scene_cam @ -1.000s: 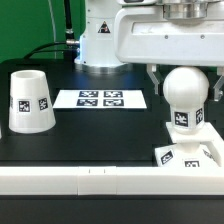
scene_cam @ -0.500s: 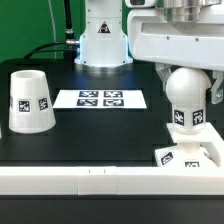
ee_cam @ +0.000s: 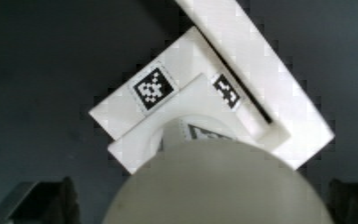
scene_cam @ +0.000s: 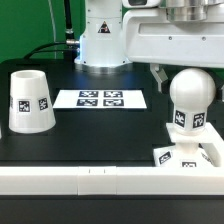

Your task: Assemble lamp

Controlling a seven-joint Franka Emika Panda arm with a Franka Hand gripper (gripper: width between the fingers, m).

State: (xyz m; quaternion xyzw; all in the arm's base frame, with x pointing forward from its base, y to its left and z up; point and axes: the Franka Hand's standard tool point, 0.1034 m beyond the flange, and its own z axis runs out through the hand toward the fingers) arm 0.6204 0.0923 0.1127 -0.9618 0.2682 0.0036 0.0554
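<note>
Black tabletop, green backdrop. Shade stands mouth-down at 9 o'clock in the exterior view, well apart; I judge it is parked there because it goes on last. Marker board lies flat near centre.

Base sits at 4 o'clock, touching the white rail, probably braced there so it cannot turn. Bulb is upright at 3 o'clock, stem down, directly over the base. I cannot tell whether the stem is seated.

My gripper straddles the bulb head, fingers set wide on either side. My fingers are opening to release the bulb.

Judged step: seating the bulb in the base.
</note>
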